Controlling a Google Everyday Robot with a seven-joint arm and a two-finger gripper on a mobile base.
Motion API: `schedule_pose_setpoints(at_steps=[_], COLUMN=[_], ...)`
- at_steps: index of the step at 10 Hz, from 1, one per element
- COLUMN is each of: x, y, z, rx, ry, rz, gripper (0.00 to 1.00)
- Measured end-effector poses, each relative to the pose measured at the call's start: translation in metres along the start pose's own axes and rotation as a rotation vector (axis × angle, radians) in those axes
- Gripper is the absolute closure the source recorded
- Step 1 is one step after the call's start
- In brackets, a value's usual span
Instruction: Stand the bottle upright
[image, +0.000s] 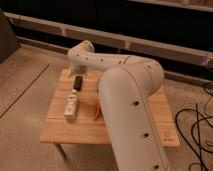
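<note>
The bottle (71, 104), cream-white with a pale label, lies on its side on the left part of the small wooden table (70, 131), its length running front to back. My gripper (78, 81) hangs below the arm's wrist, beyond the black object behind the bottle's far end and a little above the tabletop. It is open, with nothing in it. The white arm (127, 100) curves from the foreground over the table's right half.
A red chili (96, 108) lies to the right of the bottle, partly covered by the arm. The arm hides most of the rest of the table's right side. Black cables (200, 125) lie on the floor at the right. A dark wall with rails runs behind the table.
</note>
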Motion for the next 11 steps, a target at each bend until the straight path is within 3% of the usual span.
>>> schedule_pose_setpoints(at_steps=[3, 6, 7, 11], x=[-0.024, -0.026, -0.026, 0.01], y=[0.0, -0.001, 0.001, 0.063], z=[-0.001, -0.001, -0.001, -0.002], rx=[-0.019, -0.021, -0.04, -0.225], ry=[-0.063, -0.067, -0.059, 0.038], rz=[0.124, 0.135, 0.142, 0.108], gripper=[0.35, 0.35, 0.35, 0.35])
